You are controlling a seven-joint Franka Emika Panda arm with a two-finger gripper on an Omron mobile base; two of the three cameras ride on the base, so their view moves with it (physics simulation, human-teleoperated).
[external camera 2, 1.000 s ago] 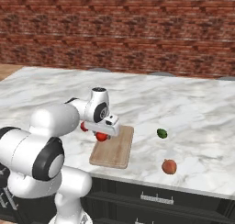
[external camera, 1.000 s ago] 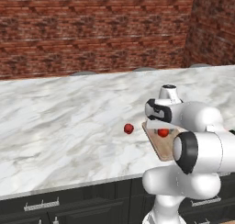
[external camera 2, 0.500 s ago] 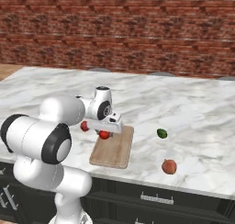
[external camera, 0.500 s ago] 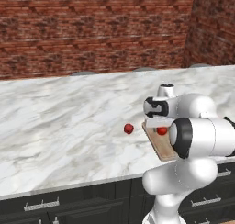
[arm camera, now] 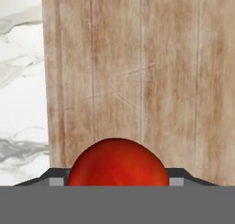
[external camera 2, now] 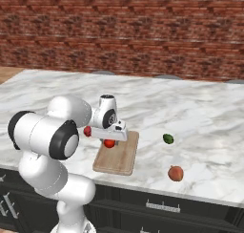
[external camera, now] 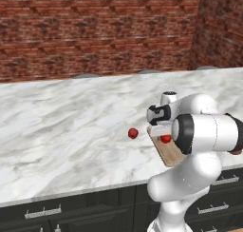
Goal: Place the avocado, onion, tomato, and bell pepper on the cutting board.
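Hand view shows the tool [arm camera: 117, 182] clamped on a red vegetable [arm camera: 118, 162] over the cutting board [arm camera: 137, 71].

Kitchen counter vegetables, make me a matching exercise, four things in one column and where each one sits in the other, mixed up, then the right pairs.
Things:
1. avocado
2. onion
3. red item between the gripper fingers
4. other red item

Places:
A. over the cutting board
B. on the marble to the board's left, partly behind the arm in the right base view
C. on the marble right of the board, nearer the brick wall
D. on the marble right of the board, nearer the counter's front edge

Pairs: 1-C, 2-D, 3-A, 4-B
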